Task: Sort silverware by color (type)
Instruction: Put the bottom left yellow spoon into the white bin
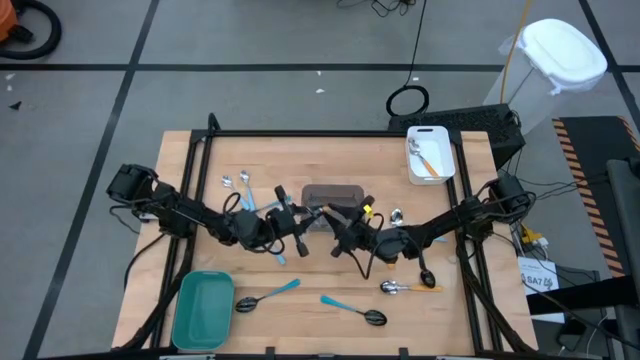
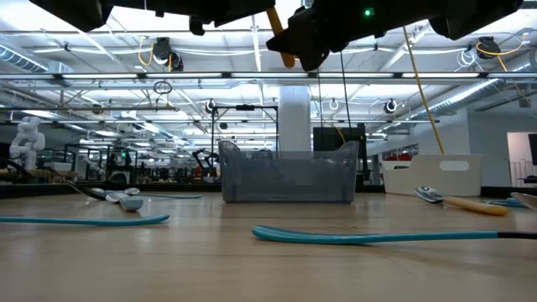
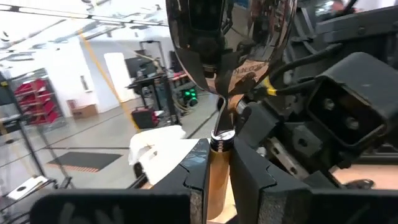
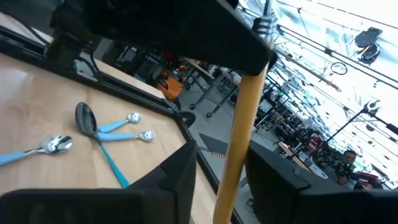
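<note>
An orange-handled spoon with a shiny bowl is held in the air over the table's middle, just near of the grey bin. My left gripper is shut on it. My right gripper faces it from the right and is open. Its fingers stand on either side of the orange handle with a gap on each side. In the low view the handle pokes out of the dark grippers high above the wood. More spoons lie flat on the table. My left gripper pinches the spoon's orange handle between its two fingers, close to the metal neck below the bowl. The fingers come about level from the table's left. The bowl stands beyond the fingertips, and the spoon is lifted clear of the table.
A white tray at the far right holds an orange-handled spoon. A teal tray sits at the near left. Blue-handled spoons lie near the front, an orange one on the right, and others at the far left.
</note>
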You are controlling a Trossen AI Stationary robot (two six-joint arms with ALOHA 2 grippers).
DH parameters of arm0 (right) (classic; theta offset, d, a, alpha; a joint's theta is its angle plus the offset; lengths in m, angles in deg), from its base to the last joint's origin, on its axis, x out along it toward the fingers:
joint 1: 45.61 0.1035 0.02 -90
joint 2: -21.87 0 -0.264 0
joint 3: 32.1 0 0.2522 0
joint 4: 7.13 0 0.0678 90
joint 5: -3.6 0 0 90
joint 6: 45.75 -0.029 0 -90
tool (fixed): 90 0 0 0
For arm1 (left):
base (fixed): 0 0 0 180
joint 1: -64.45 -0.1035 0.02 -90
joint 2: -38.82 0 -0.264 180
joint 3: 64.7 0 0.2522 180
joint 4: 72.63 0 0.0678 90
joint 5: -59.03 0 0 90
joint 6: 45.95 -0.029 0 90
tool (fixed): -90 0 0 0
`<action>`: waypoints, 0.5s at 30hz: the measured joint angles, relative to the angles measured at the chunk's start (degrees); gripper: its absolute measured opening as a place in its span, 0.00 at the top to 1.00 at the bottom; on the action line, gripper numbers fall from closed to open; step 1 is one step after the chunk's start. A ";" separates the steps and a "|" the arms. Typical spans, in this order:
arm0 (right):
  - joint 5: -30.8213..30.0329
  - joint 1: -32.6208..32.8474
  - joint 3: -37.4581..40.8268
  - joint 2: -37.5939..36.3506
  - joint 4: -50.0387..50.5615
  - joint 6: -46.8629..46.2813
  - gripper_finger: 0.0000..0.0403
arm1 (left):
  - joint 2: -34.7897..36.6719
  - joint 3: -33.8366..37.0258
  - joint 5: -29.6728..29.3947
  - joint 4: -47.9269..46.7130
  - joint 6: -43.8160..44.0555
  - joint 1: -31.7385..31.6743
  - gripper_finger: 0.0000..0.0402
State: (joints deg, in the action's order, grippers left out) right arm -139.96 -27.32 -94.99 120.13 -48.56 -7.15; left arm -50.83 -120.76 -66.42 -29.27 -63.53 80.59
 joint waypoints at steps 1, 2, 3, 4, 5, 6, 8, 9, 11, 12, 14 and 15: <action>-0.01 0.12 0.00 0.00 0.28 -0.14 0.66 | 0.00 0.00 0.82 -0.08 0.02 0.00 0.89; 0.01 0.20 0.00 0.00 0.58 0.07 0.65 | 0.00 0.00 1.76 -0.10 0.04 0.02 0.89; 0.24 0.19 0.00 -0.08 1.01 0.42 0.65 | 0.00 0.00 2.88 -0.10 0.02 0.01 0.89; 1.14 0.19 0.00 -0.31 1.83 0.48 0.65 | 0.00 0.00 3.93 -0.11 -0.10 -0.03 0.89; 1.43 0.21 0.00 -0.59 2.45 0.06 0.66 | 0.00 0.00 4.67 -0.22 -0.22 -0.11 0.89; 1.87 0.21 0.00 -0.98 3.35 -0.52 0.68 | 0.00 0.00 5.40 -0.41 -0.49 -0.11 0.89; 3.10 0.21 0.00 -2.22 5.67 -2.17 0.72 | 0.00 0.00 6.13 -0.60 -1.45 -0.11 0.89; 3.80 0.19 0.00 -2.95 6.94 -3.46 0.74 | 0.02 0.00 6.52 -0.98 -1.86 -0.11 0.89; 5.84 0.19 0.00 -5.23 12.36 -6.77 0.77 | 0.02 0.00 7.48 -2.06 -2.31 -0.25 0.89; 7.54 0.19 0.00 -6.64 15.49 -9.17 0.77 | 0.02 0.00 8.02 -2.60 -2.31 -0.35 0.89; 10.76 0.00 0.00 -9.63 21.73 -14.77 0.76 | 0.02 0.00 9.68 -3.06 -2.20 -0.71 0.89; 12.49 -0.27 0.00 -11.10 24.51 -17.33 0.75 | 0.02 0.00 10.67 -3.09 -1.86 -0.84 0.89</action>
State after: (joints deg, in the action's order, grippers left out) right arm -127.48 -27.59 -94.99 109.03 -24.05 -24.48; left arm -50.81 -120.76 -55.75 -32.36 -65.39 79.75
